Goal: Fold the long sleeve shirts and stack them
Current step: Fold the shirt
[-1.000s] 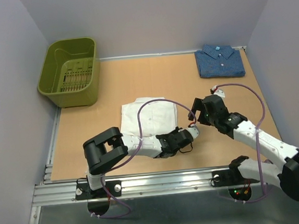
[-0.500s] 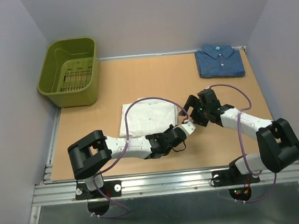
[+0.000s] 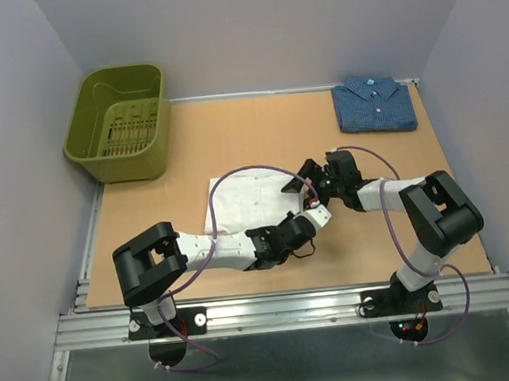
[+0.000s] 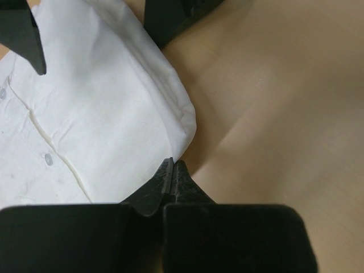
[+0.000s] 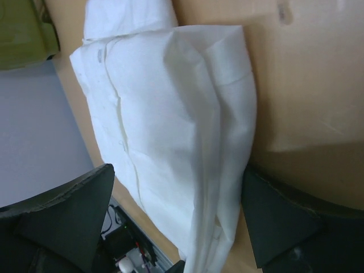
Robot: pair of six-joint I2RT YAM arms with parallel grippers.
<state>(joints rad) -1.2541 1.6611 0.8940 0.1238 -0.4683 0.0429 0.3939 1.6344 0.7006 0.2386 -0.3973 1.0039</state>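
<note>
Lying flat, white shirt [image 3: 251, 201], placket running near to far

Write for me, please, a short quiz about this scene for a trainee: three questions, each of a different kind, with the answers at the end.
1. True or false: the blue shirt lies folded at the far right corner of the table.
2. Choose one. The left gripper is: A) open wide, B) shut, with its tips at the edge of the cloth, C) out of view.
3. Fill in the gap: the right gripper is open, with one finger on each side of the ____ shirt.

Key
1. True.
2. B.
3. White: it is the white shirt, in the middle of the table.
</note>
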